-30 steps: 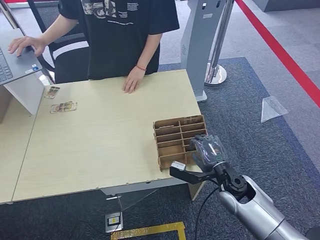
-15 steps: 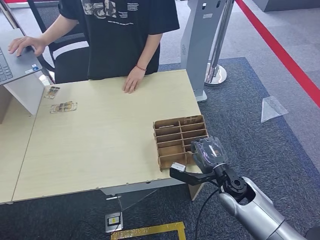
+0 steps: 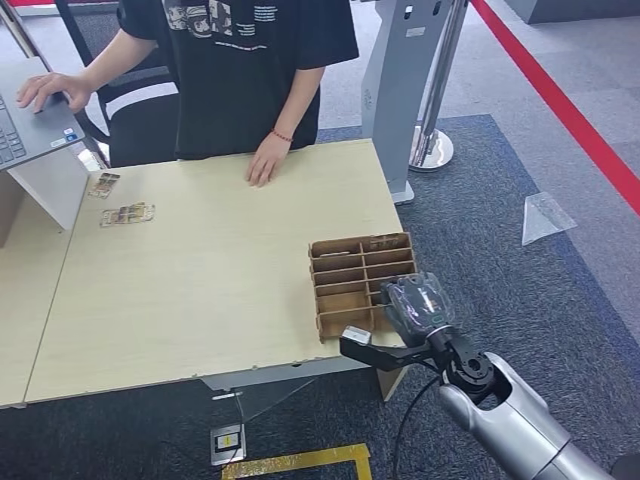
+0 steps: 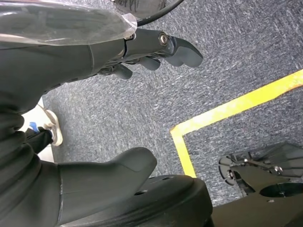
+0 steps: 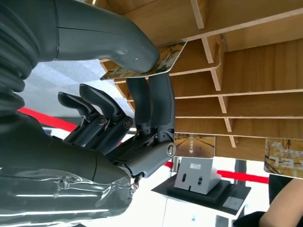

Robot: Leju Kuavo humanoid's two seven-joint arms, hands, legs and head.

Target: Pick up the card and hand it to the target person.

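Our right hand (image 5: 143, 94) now pinches the card (image 5: 157, 61) between thumb and fingers at the wooden rack (image 3: 362, 280) on the desk (image 3: 211, 280) — barely shifted since a second ago — so we judge pickup underway.

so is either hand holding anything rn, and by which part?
The right hand pinches a card by one end, thumb on one face and fingers on the other, beside the wooden rack. The left hand holds nothing.

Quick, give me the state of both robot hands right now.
Left robot hand: open, holding nothing, hanging above the carpet.
Right robot hand: pinching a card between thumb and fingers at the wooden organizer.
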